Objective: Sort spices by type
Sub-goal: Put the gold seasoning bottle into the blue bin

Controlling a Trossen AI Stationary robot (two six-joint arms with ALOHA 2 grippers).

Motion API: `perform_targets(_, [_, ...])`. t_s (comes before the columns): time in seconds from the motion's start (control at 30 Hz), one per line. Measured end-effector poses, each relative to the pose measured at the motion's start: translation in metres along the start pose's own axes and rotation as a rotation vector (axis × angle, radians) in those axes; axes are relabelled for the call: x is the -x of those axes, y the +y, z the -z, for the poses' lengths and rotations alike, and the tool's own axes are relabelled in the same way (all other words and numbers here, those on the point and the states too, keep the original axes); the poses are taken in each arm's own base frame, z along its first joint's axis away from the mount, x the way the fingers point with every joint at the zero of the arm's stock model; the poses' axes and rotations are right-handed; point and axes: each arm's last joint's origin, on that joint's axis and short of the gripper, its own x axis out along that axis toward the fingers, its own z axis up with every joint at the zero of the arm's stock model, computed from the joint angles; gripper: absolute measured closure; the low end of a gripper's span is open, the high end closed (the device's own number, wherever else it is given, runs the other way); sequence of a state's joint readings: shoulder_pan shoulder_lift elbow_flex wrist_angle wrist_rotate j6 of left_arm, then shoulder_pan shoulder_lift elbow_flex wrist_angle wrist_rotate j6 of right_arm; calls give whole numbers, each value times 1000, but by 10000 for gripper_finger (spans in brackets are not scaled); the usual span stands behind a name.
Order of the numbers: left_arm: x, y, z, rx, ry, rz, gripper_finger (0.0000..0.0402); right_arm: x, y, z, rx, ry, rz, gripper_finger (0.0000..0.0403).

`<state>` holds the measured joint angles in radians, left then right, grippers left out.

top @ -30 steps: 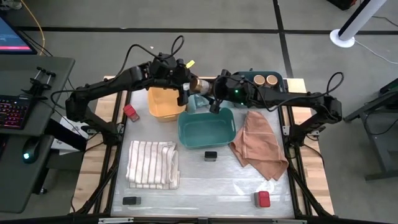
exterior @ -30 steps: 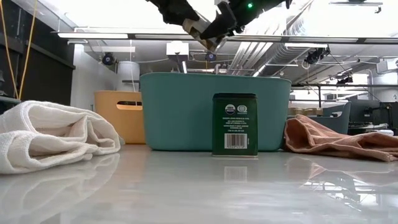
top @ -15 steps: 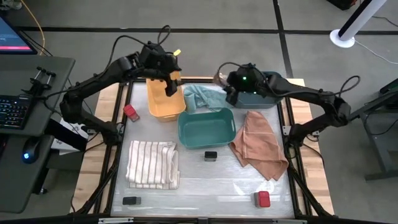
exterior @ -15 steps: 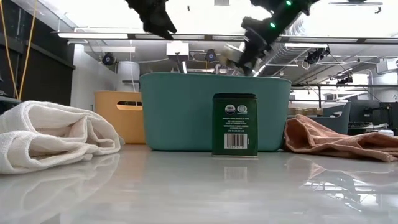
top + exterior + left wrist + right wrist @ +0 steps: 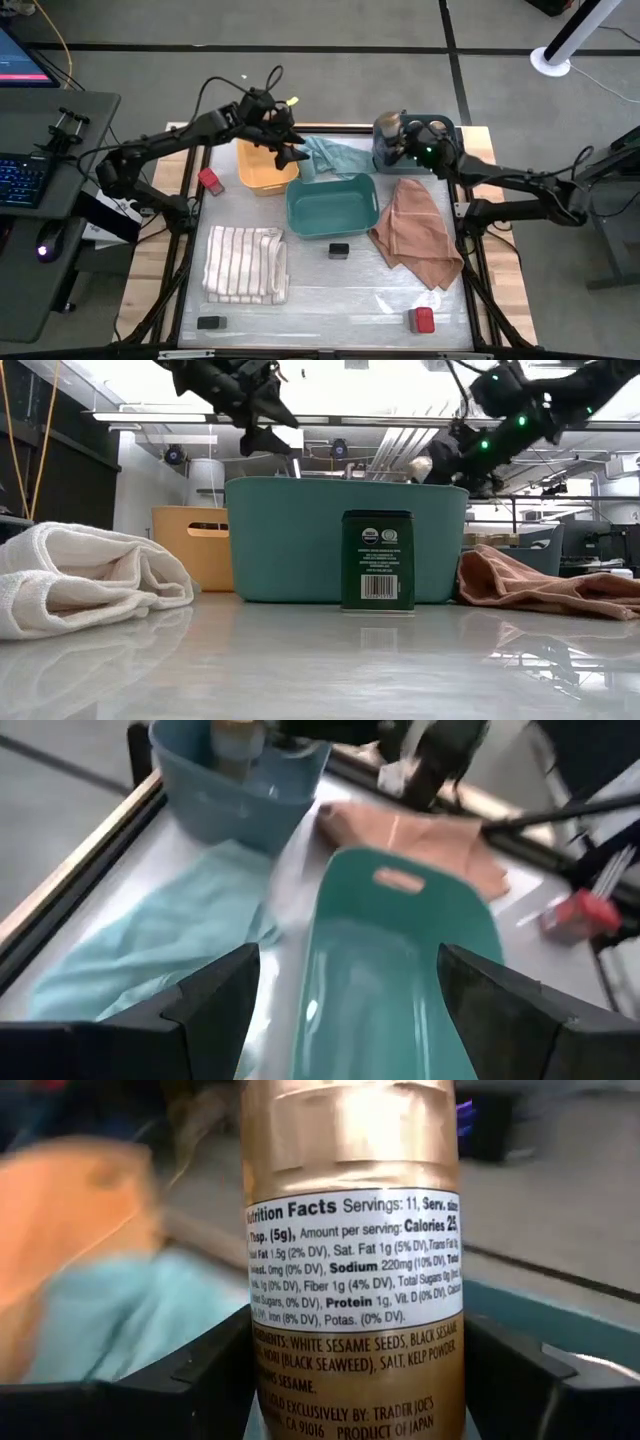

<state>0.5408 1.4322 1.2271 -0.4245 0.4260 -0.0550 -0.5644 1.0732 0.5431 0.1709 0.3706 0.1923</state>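
Note:
My right gripper [image 5: 398, 140] is shut on a round jar [image 5: 350, 1260] with a tan lid and a nutrition label. It holds the jar over the left end of the dark blue bin [image 5: 425, 160], where two other tan-lidded jars stand. My left gripper [image 5: 286, 152] hangs open above the gap between the yellow bin [image 5: 258, 170] and the teal bin [image 5: 332, 205]. Two black-topped tins [image 5: 339, 250] [image 5: 209, 322] and two red-topped jars [image 5: 210, 180] [image 5: 424, 320] stand on the table. My right gripper pinches the round jar between its two fingers [image 5: 200, 1375], on the labelled body's lower part [image 5: 290, 1370]. The lid end [image 5: 350, 1130] points away from the wrist. The jar is lifted clear, above the blue bin [image 5: 540, 540].
A striped cloth [image 5: 245, 262] lies near left, a tan-pink cloth [image 5: 415, 232] right of the teal bin, and a light teal cloth [image 5: 338, 155] behind it. In the low view one dark green tin [image 5: 378, 560] stands in front of the teal bin [image 5: 300, 540].
A second ago both grippers met at the round jar above the teal bin's far edge. My left gripper stayed open and sank a little. My right gripper carried the jar to the right, over the blue bin.

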Motion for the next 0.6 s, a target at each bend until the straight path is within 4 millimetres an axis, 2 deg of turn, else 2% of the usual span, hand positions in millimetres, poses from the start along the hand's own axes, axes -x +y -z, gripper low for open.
perform_targets(0.1, [-6, -1, 0, 10, -74, 21, 112, -7, -9, 21, -152, -54, 127, 126])
perform_targets(0.2, [-9, -2, -3, 25, -141, 36, 112, -14, -12, 39, -222, -58, 191, 126])
perform_targets(0.4, [-6, -4, -6, 31, -186, 45, 112, -33, -5, 53, -219, -36, 222, 126])
perform_targets(0.5, [6, -8, -10, 32, -219, 47, 112, -42, -3, 56, -226, -48, 283, 126])
perform_targets(0.6, [31, -14, -16, 15, -290, 42, 112, -49, -3, 66, -238, -23, 333, 126])
